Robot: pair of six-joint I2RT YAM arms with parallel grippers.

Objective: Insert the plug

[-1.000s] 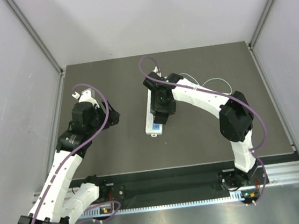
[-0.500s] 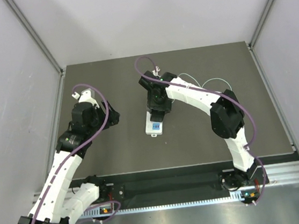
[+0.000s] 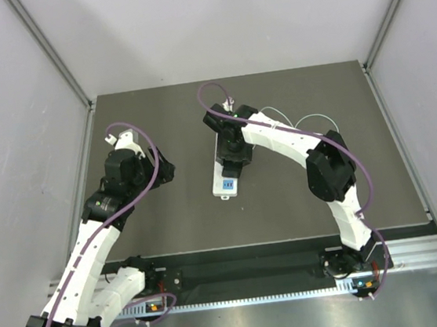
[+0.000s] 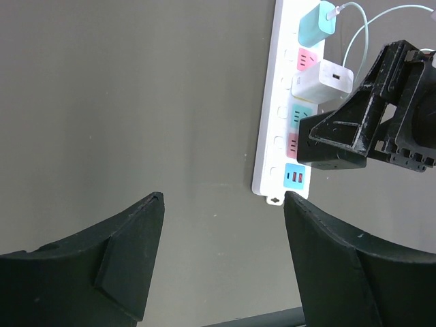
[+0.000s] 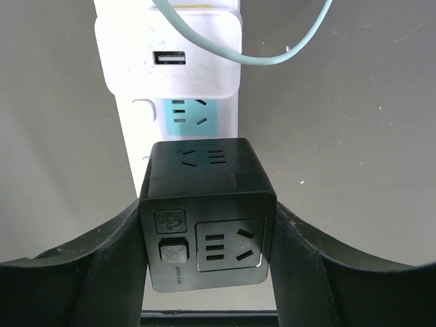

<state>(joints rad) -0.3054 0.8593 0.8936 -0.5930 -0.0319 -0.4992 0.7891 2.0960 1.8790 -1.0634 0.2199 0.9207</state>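
Soft, even light falls from above in the overhead view. The pale walls are bright and nearly washed out, and the dark counter looks matte, with shadows too faint for us to trace. The metal rail at the near edge carries a dull sheen.

From the left wrist we see the counter evenly grey and the strip crisp, while the left fingers are soft, near-black shapes with little detail.

From the right wrist the black block is sharp, with a faint gloss on top. The white block is bright and slightly blown out, and the right fingers lose focus toward the frame's bottom.
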